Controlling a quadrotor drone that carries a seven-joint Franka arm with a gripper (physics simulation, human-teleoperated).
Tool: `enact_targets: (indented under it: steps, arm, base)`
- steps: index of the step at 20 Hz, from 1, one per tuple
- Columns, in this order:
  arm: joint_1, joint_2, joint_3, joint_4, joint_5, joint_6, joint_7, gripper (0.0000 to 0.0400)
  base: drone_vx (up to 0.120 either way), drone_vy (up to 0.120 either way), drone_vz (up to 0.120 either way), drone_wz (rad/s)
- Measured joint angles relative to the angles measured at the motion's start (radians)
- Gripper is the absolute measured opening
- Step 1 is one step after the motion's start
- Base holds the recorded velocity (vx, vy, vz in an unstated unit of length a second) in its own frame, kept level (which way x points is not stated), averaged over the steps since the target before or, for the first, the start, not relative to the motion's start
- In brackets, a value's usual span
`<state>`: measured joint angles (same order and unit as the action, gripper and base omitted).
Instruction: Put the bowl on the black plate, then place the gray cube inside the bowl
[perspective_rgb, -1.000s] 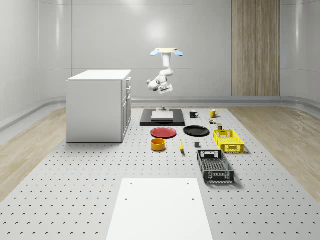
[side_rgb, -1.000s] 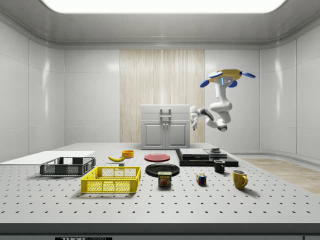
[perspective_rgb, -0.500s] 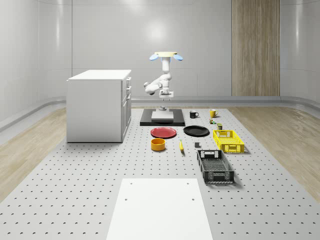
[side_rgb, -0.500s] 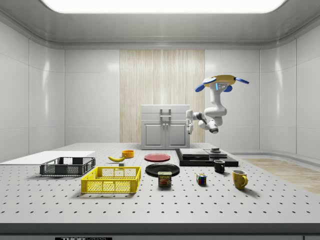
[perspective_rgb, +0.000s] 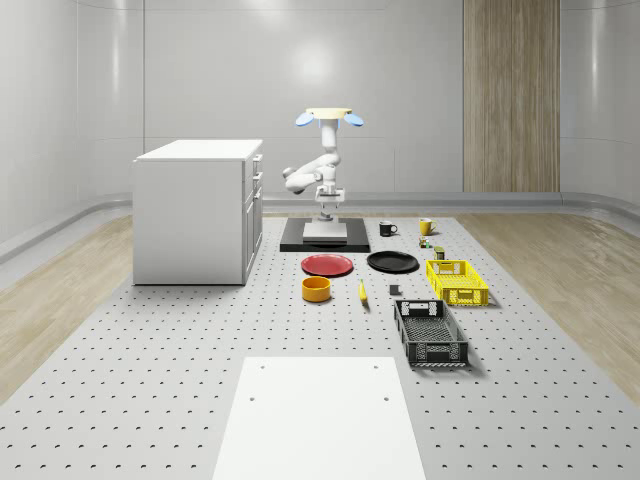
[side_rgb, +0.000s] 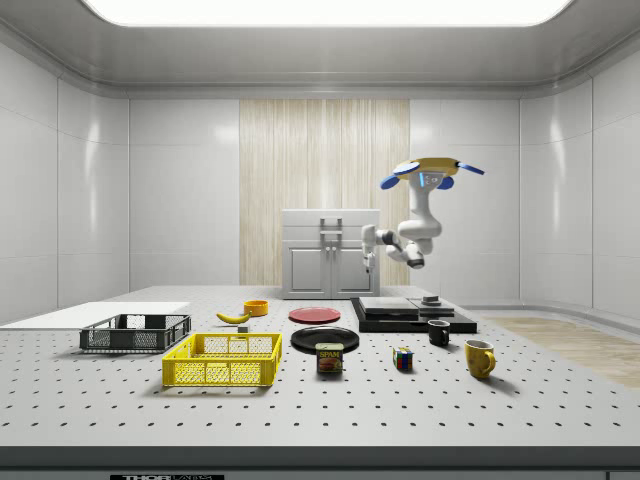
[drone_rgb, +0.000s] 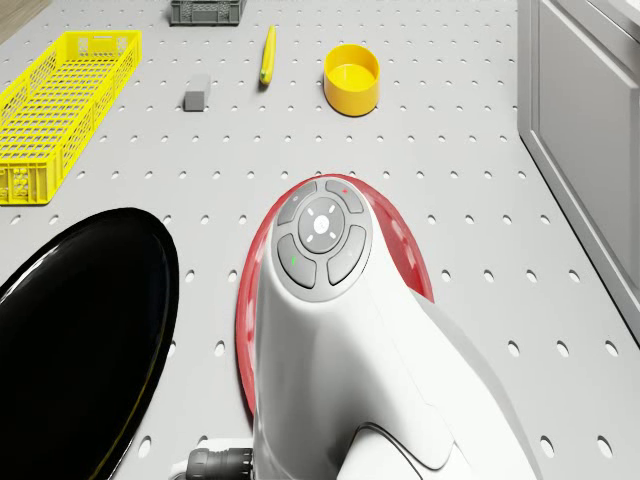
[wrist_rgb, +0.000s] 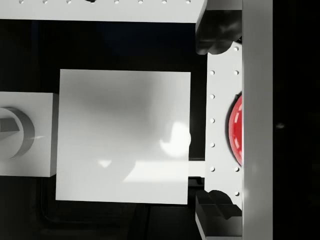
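**Drone over the far pad, bowl and cube untouched**

Grey perforated table (perspective_rgb: 150, 380) in a white-walled room, white cabinet (perspective_rgb: 195, 210) at left of the whole-scene view.

Containers:
- Yellow crate (perspective_rgb: 457, 281), right of centre: only table visible through its mesh.
- Black crate (perspective_rgb: 430, 333), below it in the frame: contents can't be made out.
- Bowl (perspective_rgb: 316, 289): yellow, round, low, straight-walled, upright on the table. Inside shows only its own yellow floor (drone_rgb: 352, 78).
- Black mug (perspective_rgb: 387, 229) and yellow mug (perspective_rgb: 426, 226) further back, insides not visible.

Black plate (perspective_rgb: 392, 262) is glossy and bare, up and right of the bowl, beside the red plate (perspective_rgb: 327, 265). Gray cube (perspective_rgb: 395, 291) sits on the table below the black plate, near the banana (perspective_rgb: 362, 292), apart from the bowl.

Drone (perspective_rgb: 328, 117) hovers above the black pad (perspective_rgb: 292, 240) in upper centre. Gripper (perspective_rgb: 325, 208) points down over the pad's white slab (wrist_rgb: 122, 135), fingers (wrist_rgb: 215, 37) spread wide, holding nothing.
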<state>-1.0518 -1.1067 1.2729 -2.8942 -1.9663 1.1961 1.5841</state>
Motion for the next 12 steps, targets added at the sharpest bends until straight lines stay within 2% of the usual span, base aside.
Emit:
enact_targets:
  steps: [5, 7, 8, 9, 12]
  arm:
    - [-0.012, -0.027, 0.010, 0.002, 0.013, 0.022, 0.011, 0.0400]
    - [-0.017, -0.037, 0.014, 0.003, 0.019, 0.031, 0.015, 0.0400]
    - [-0.019, -0.042, 0.016, 0.003, 0.021, 0.035, 0.017, 0.0400]
    - [-0.021, -0.047, 0.017, 0.003, 0.024, 0.040, 0.019, 0.0400]
    - [-0.026, -0.062, 0.022, 0.004, 0.032, 0.053, 0.024, 0.0400]
  base:
    - [0.120, 0.000, 0.000, 0.000]
    - [0.120, -0.120, 0.000, 0.000]
    - [0.120, 0.000, 0.000, 0.000]
    - [0.120, 0.000, -0.040, 0.000]
    - [0.120, 0.000, -0.120, 0.000]
